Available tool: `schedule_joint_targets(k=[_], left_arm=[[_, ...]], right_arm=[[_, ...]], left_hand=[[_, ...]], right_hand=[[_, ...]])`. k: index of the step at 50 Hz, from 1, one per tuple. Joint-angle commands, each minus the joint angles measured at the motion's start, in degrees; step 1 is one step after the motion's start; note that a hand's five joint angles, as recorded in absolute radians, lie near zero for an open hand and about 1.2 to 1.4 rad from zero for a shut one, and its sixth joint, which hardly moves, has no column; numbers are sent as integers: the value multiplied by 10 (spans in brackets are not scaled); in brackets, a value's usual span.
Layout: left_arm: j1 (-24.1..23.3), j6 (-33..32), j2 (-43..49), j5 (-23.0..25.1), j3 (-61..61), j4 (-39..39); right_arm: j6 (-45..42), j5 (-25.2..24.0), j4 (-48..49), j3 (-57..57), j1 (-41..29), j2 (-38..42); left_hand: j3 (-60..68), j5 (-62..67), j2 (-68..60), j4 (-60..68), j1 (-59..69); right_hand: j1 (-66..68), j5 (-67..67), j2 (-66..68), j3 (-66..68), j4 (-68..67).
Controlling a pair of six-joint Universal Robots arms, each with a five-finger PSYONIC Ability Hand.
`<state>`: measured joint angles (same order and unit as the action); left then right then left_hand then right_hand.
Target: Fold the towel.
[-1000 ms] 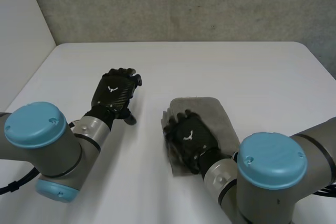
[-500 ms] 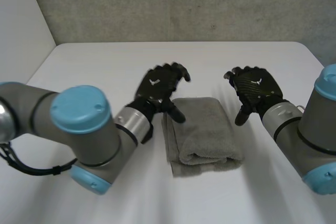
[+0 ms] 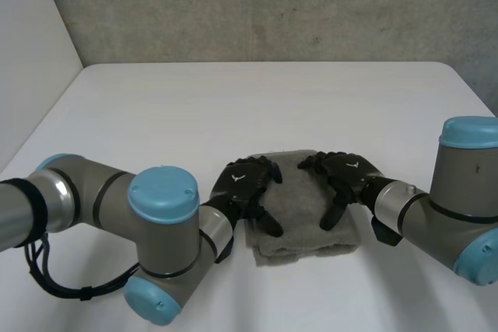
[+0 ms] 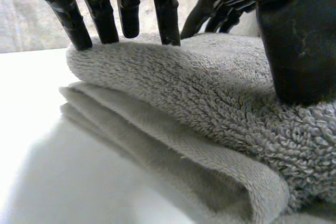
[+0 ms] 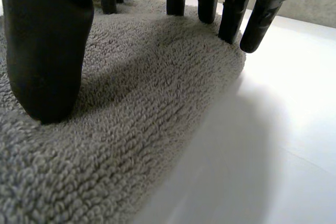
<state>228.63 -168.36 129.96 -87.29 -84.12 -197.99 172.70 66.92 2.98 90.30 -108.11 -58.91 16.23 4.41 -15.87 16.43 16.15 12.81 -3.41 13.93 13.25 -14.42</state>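
The grey towel [image 3: 299, 207] lies folded in several layers on the white table [image 3: 233, 106], near the front middle. My left hand [image 3: 245, 188] rests flat on the towel's left side, fingers [image 4: 165, 9] straight and tips touching the top layer [image 4: 210, 93], thumb pressing down beside them. My right hand [image 3: 346, 176] lies on the towel's right side, fingers [image 5: 231, 11] bent down with tips on the top layer, thumb [image 5: 44, 51] pressed into the pile [image 5: 131, 103]. Both hands are open and hold nothing. In the left wrist view the right hand's fingers [image 4: 210, 9] show beyond the towel.
A grey wall [image 3: 264, 5] stands behind the table's far edge. Bare white table surface [image 3: 140, 130] lies to the left, to the right [image 3: 420, 114] and behind the towel. Both forearms reach in low from the front corners.
Both hands have come down from above and beside the towel onto its top, left hand on the left side, right hand on the right side. The towel has stayed in place.
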Motion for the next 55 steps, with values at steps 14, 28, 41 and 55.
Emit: schedule_joint_targets(k=[14, 28, 41, 55], left_arm=[[28, -4, -46, -4, -42, -2], [73, -9, -173, 0, 6, 60], [143, -6, -263, -9, 113, 232], [166, -7, -292, -7, 112, 240]], right_arm=[[-1, 27, 4, -8, -14, -23], [5, 176, -15, -79, -8, -203], [6, 242, -106, -158, -10, -258], [10, 240, -141, -171, -7, -233]], left_hand=[[-25, -7, 21, -27, -24], [-6, 12, 3, -8, -6], [10, 29, -14, 8, 11], [9, 27, -12, 7, 10]], right_hand=[[-28, 34, -39, -32, 44], [-28, 34, -39, -32, 44], [-28, 34, -39, -32, 44], [-28, 34, -39, -32, 44]])
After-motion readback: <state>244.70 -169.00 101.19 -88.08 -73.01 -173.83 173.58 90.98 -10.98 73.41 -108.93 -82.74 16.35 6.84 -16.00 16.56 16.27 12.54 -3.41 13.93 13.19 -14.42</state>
